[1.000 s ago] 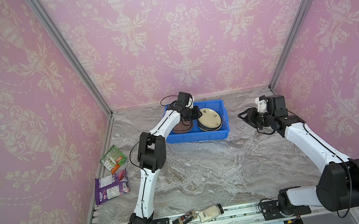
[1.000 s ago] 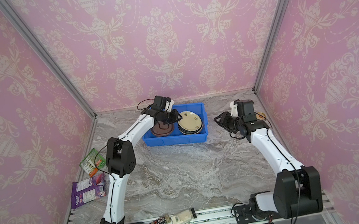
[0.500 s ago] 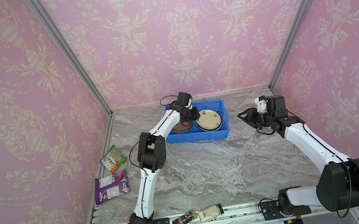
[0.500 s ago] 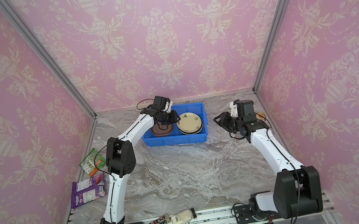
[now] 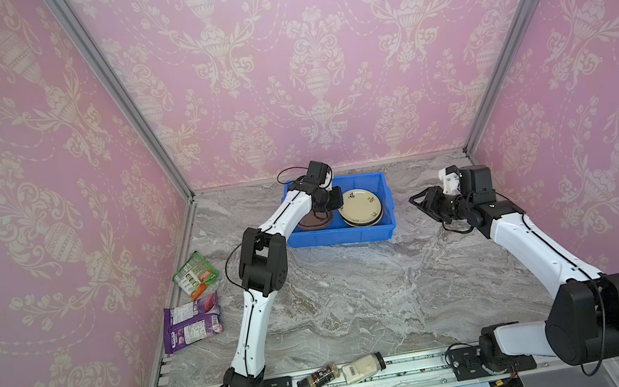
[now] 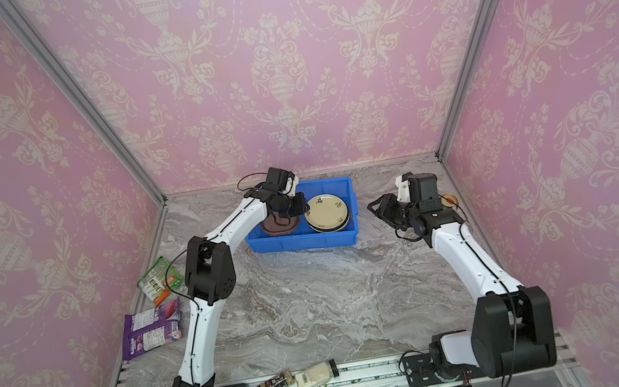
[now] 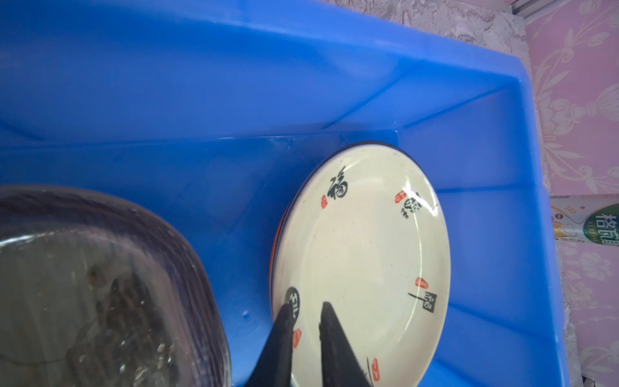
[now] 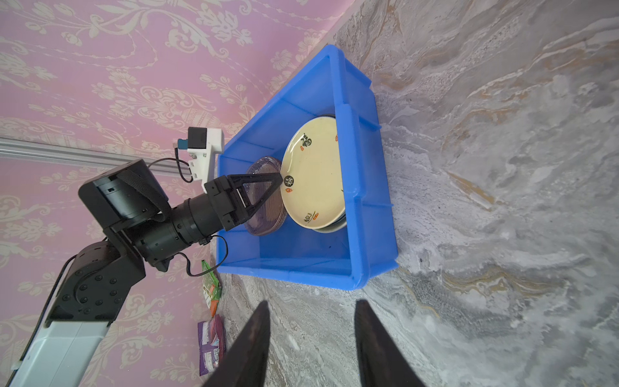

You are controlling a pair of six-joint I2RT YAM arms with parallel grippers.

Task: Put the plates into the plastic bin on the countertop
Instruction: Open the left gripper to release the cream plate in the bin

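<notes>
Over bin [image 7: 335, 83], left tool [image 7: 305, 306] parted — wrist view

Lab mock-up booth (wallpaper panels [image 5: 319, 54], aluminium frame [image 5: 117, 94], marbled countertop [image 5: 358, 300]).

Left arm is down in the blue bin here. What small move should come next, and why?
Probably lift the left gripper straight up, clear of the blue bin. Its fingertips sit at the rim of the cream plate with a narrow gap and nothing between them. That plate rests on its stack beside the translucent plates, and no plate shows on the countertop.
</notes>
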